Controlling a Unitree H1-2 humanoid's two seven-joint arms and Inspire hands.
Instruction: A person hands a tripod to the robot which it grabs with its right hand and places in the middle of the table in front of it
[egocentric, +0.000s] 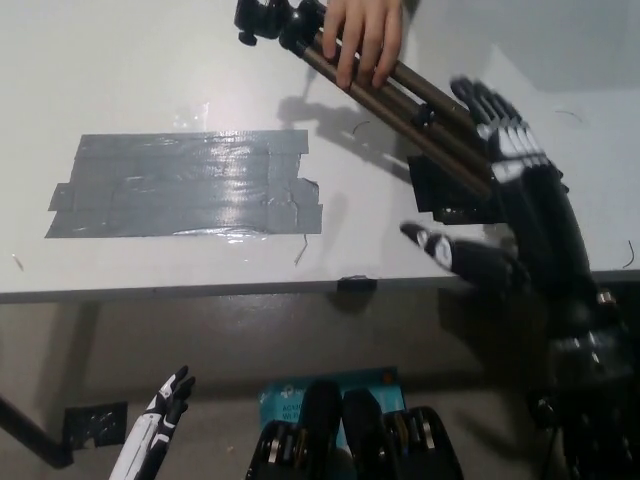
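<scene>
A folded tripod (385, 85) with brown legs and a black head is held slantwise over the table's far right by a person's hand (362, 38). My black right hand (505, 195) is raised over the table beside the tripod's lower legs, open, with its fingers spread behind the legs and its thumb below them. It does not grip the tripod. My white left hand (155, 425) hangs low below the table's near edge at the lower left, fingers apart and holding nothing.
The white table (150, 60) carries a wide patch of grey tape (180, 185) on its left middle. A black tape square (455, 190) lies on the right, partly hidden by my right hand and the tripod.
</scene>
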